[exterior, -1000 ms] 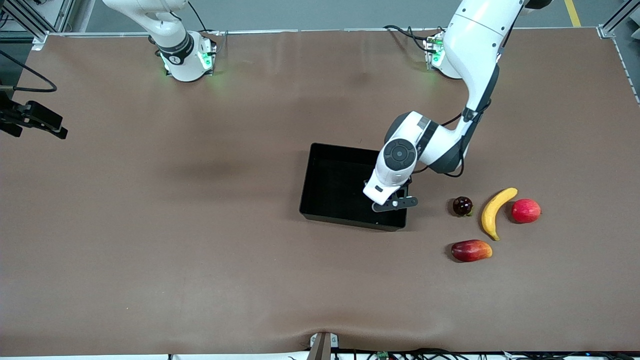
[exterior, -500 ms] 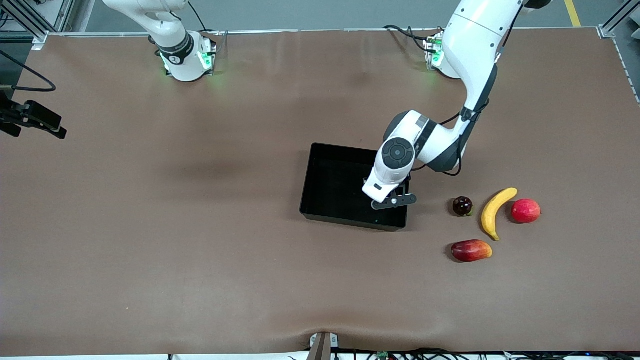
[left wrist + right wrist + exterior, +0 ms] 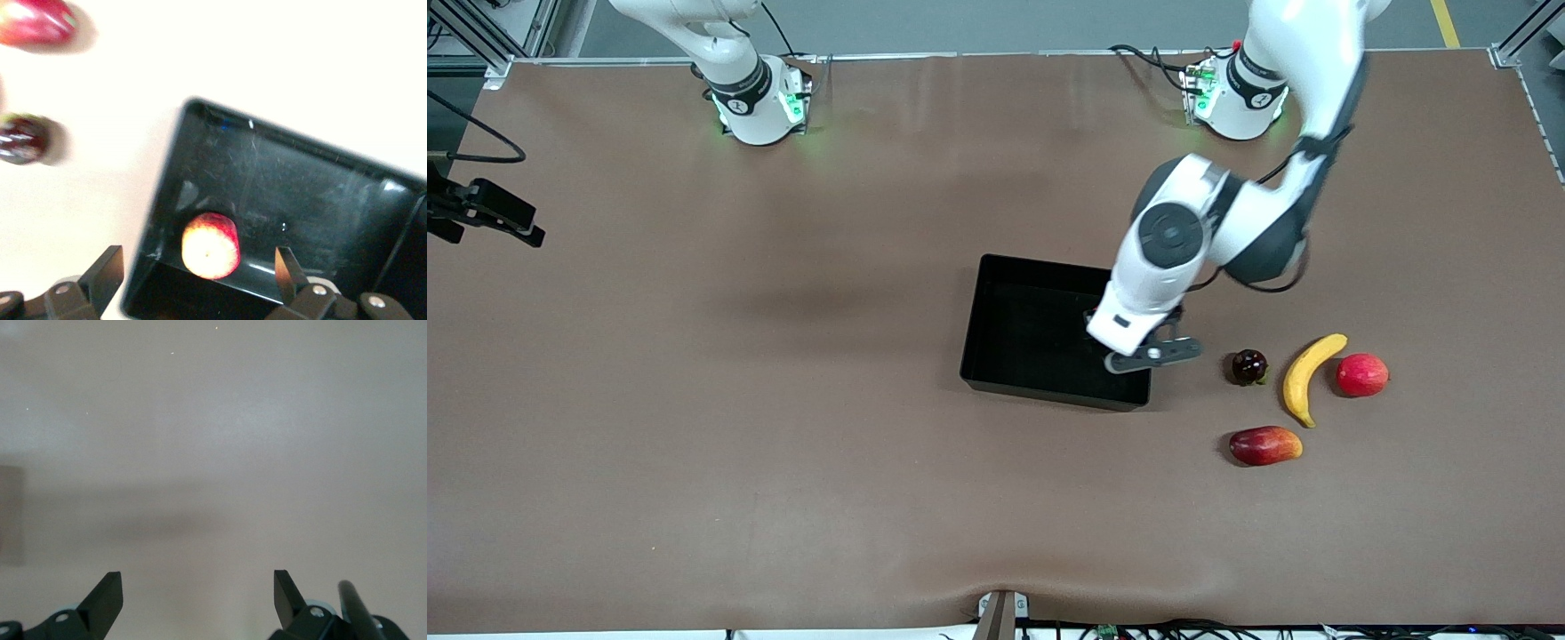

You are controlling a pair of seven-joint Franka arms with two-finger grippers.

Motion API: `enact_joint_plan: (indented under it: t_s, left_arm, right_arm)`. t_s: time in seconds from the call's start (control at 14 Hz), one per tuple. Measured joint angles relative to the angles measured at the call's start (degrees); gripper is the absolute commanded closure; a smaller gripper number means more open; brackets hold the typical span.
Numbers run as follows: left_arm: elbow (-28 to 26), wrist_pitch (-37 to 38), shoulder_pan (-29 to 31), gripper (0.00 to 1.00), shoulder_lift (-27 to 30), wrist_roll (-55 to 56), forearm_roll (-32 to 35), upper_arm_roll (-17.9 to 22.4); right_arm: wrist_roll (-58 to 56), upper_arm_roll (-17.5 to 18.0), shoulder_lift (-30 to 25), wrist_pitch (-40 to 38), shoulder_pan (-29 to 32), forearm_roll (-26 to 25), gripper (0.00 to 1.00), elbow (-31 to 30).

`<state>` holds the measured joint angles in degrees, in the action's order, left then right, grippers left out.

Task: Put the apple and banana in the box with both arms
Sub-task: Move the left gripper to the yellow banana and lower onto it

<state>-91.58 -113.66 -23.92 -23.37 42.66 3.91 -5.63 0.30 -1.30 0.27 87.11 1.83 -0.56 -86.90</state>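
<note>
We see left gripper (image 3: 197, 270) over box (image 3: 996, 356) corner toward left arm's end, fingers (image 3: 107, 270) spread, nothing between them. Apple (image 3: 211, 245) lies in box near that corner wall. Banana (image 3: 1307, 377) on table between dark round fruit (image 3: 1249, 366) and smooth red fruit (image 3: 1361, 374); mango-like fruit (image 3: 1264, 444) nearer front camera. Right gripper (image 3: 199, 593) waits above bare tabletop, fingers apart, empty.
</note>
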Motion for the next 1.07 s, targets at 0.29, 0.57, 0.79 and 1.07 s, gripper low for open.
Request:
enact_joint_plan:
  t_s: [0.29,0.57,0.79,1.07]
  left_arm:
    - [5.78,6.14,9.86,0.0,0.98,-10.11,0.0,0.28]
    - [3.55,5.87,19.73,0.0,-1.22,-32.04,1.3,0.47]
    - [-2.67,-0.46,24.76,0.0,-1.93,-47.48,4.31,0.42]
    - [-12.0,-11.52,27.45,0.0,-3.36,-55.72,5.31,0.33]
  right_arm:
    - [0.0,-0.01,0.0,0.0,0.02,0.0,0.0,0.02]
    - [0.0,-0.02,0.0,0.0,0.03,0.0,0.0,0.04]
    - [0.0,-0.03,0.0,-0.05,0.05,0.0,0.0,0.04]
    - [0.0,-0.03,0.0,-0.07,0.06,0.0,0.0,0.05]
